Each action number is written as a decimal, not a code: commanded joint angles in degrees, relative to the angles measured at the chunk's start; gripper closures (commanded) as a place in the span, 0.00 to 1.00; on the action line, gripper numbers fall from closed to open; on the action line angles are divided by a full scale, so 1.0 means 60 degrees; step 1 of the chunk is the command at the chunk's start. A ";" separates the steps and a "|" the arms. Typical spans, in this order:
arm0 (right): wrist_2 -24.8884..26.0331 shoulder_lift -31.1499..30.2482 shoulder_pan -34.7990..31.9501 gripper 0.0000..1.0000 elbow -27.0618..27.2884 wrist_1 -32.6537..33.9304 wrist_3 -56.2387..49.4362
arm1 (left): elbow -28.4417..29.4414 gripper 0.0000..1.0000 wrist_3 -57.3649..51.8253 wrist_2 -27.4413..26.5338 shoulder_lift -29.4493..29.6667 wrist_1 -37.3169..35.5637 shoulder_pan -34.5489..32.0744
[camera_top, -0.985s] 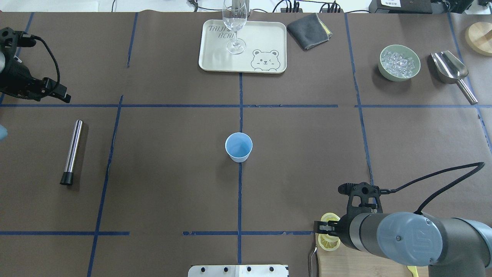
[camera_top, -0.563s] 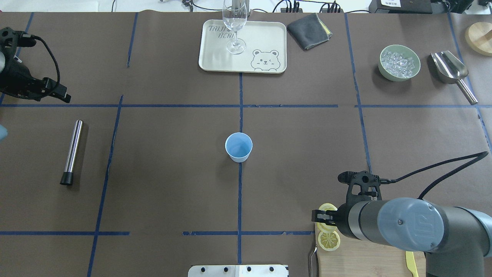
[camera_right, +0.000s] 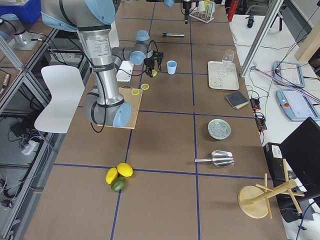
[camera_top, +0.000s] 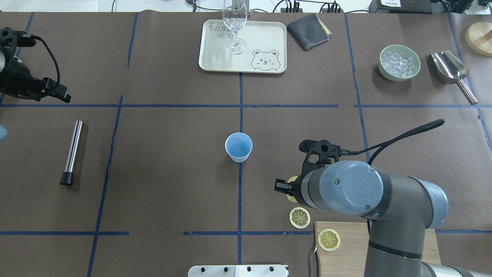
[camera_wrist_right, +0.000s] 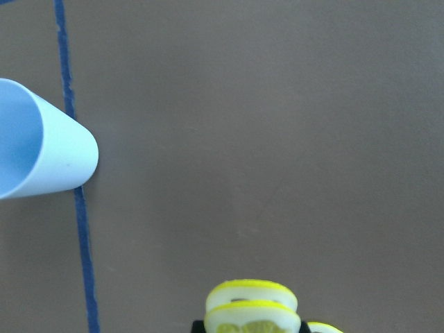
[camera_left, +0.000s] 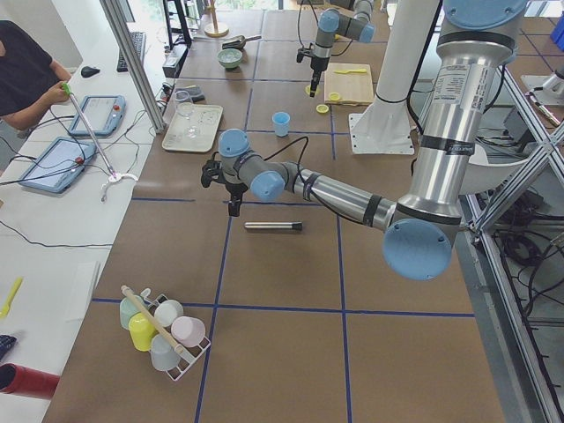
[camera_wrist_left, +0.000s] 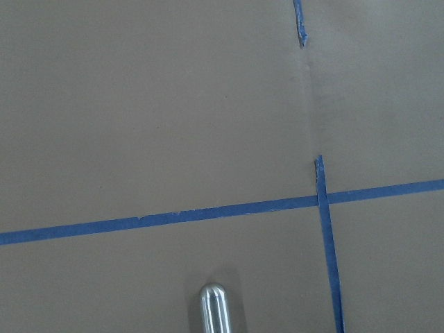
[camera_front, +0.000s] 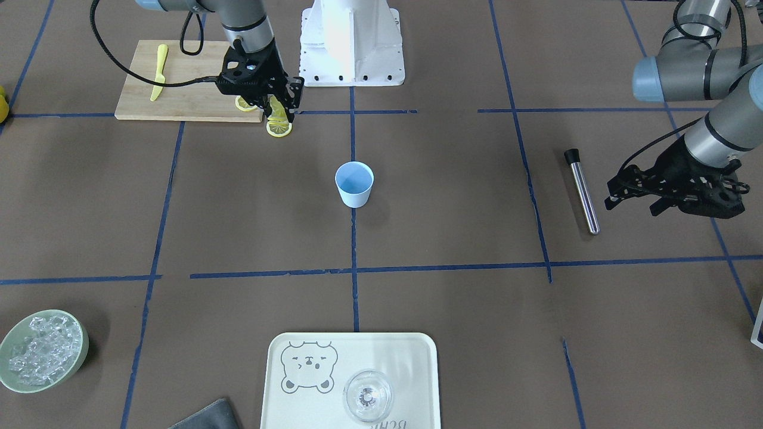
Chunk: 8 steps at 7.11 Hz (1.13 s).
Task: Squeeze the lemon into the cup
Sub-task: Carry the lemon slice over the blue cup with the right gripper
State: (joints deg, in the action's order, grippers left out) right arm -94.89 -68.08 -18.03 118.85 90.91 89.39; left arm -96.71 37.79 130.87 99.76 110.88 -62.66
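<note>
Over brown table (camera_top: 153, 173), right fingers (camera_top: 281, 186) clamp the lemon (camera_wrist_right: 253, 309) between them, well short of the cup (camera_top: 238, 146).

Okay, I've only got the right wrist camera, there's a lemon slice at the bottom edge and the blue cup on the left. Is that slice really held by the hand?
Observer: Yes. The front-facing view shows the right hand pinching the lemon slice on edge.
Operator: Any other slices nearby?
Observer: A second slice lies flat on the brown paper, just off the cutting board.
Operator: Is the left arm near the cup?
Observer: No, the left hand hangs past the steel rod, far from the cup.
</note>
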 commanded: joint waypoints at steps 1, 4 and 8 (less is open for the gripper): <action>-0.0020 0.0636 -0.0376 0.53 -0.0209 0.0229 -0.0044 | 0.0020 0.00 0.0000 0.0000 0.0000 0.0006 0.0000; -0.0006 0.1806 -0.1064 0.52 -0.1201 0.0142 -0.0118 | 0.0006 0.00 0.0000 0.0000 0.0014 -0.0008 0.0000; -0.0123 0.3287 -0.1506 0.51 -0.3192 -0.0207 -0.0309 | 0.0020 0.00 -0.0014 0.0000 0.0102 -0.0023 0.0000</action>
State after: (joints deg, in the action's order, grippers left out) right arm -95.40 -50.64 -26.79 103.60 91.07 87.69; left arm -96.63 37.77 130.87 100.24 110.77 -62.66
